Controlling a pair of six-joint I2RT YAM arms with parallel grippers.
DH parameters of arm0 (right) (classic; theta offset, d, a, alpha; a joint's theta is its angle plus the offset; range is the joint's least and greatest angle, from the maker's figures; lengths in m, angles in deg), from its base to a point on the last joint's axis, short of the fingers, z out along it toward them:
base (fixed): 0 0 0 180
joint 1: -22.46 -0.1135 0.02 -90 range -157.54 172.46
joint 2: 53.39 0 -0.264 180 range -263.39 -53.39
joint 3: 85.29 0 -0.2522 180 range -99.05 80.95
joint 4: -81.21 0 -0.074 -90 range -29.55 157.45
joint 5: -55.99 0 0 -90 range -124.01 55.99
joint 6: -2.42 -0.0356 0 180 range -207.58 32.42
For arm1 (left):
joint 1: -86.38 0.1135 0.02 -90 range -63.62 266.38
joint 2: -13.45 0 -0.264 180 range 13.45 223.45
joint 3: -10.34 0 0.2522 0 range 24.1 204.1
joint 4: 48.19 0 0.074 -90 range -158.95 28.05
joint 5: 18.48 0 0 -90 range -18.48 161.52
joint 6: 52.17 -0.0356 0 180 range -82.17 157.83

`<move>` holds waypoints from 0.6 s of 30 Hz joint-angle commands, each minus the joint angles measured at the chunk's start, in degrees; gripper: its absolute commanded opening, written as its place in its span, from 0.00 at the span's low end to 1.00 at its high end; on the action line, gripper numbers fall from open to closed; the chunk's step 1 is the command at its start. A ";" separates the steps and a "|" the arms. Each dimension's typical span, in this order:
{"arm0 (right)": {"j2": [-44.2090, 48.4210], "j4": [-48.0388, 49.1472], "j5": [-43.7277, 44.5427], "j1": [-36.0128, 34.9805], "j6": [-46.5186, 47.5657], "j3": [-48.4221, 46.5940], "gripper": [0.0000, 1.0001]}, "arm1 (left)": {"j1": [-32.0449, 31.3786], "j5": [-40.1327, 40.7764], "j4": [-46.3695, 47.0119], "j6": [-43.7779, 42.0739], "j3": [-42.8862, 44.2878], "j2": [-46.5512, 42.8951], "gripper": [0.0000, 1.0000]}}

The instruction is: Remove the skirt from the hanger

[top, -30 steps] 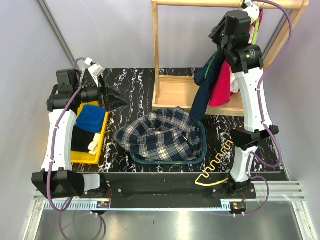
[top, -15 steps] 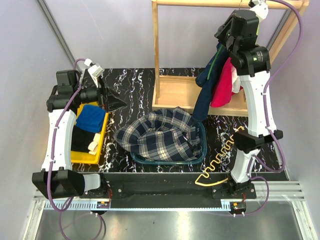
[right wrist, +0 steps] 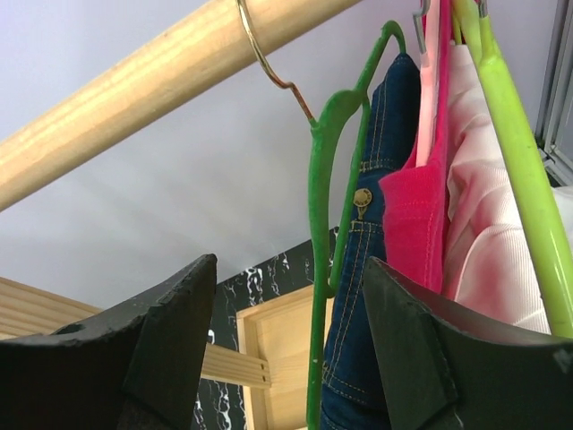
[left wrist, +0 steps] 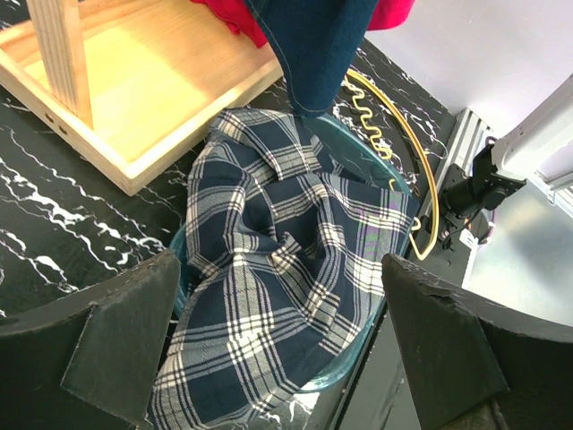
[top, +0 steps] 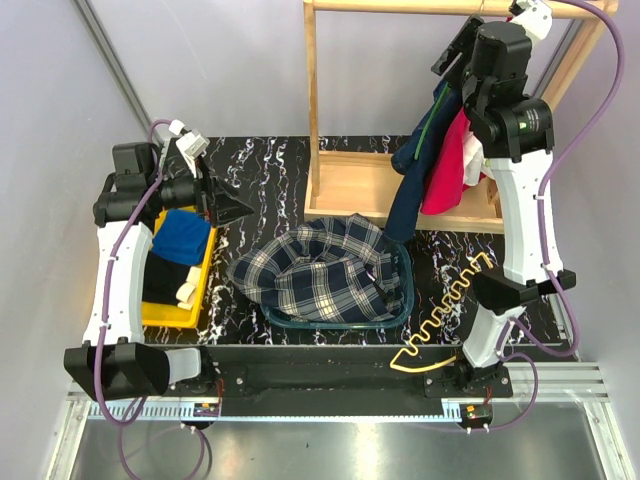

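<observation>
Risen toward the rail (right wrist: pixel 134 98), my right end effector (right wrist: pixel 291 269) stands apart, empty, beside the green hanger (right wrist: pixel 327 179). My left end effector (left wrist: pixel 279 264) is apart, empty, above the skirt (left wrist: pixel 269 305) in the basket (top: pixel 340 323).

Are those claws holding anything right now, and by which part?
Nothing is held. The left gripper is open, facing the pleated navy tartan skirt; the right gripper is open near the green plastic hanger.

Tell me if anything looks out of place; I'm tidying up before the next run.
The skirt spills over the teal basket's rim onto the table, and the hanger lies loose on the table beside the basket, not on the wooden rail.
</observation>
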 commanded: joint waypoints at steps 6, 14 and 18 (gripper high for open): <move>-3.82 0.20 -4.67 -0.37 -2.50 -4.33 0.71 | 0.44 -1.64 0.75 -2.01 -0.29 -1.72 0.97; -6.37 -2.87 2.71 -0.37 -4.97 -4.42 0.71 | 0.44 -1.55 0.05 -2.44 0.06 -1.63 0.97; -5.05 -4.37 6.40 -0.46 -1.89 -3.46 0.70 | 0.44 -1.20 -1.18 -3.68 0.24 -1.54 0.97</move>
